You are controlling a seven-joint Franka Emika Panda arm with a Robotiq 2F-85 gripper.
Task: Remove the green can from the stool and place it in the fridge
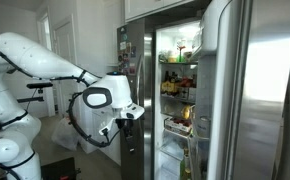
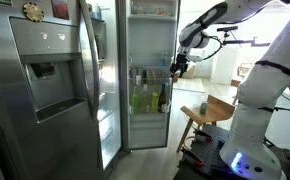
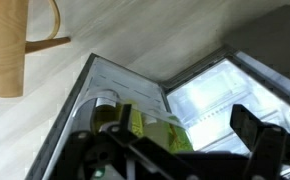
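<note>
The tall stainless-steel fridge (image 1: 235, 90) stands open with a bright white interior (image 2: 150, 60) and stocked shelves. My gripper (image 2: 177, 68) hangs at the fridge opening, level with the door shelves; it also shows in an exterior view (image 1: 131, 114). In the wrist view my gripper (image 3: 175, 160) is open, its dark fingers wide apart, with nothing between them. Below it are bottles with yellow-green labels (image 3: 150, 130) on a fridge shelf. The wooden stool (image 2: 209, 110) stands beside the fridge with a green can on its seat; it also shows in the wrist view (image 3: 5, 50). I can pick out a green can.
The closed fridge door with the dispenser panel (image 2: 45, 85) fills the near side. The open door's inner shelves (image 1: 180, 80) hold food. The robot's base (image 2: 247, 140) stands in front of the stool. A doorway and bright room (image 2: 225, 60) lie beyond.
</note>
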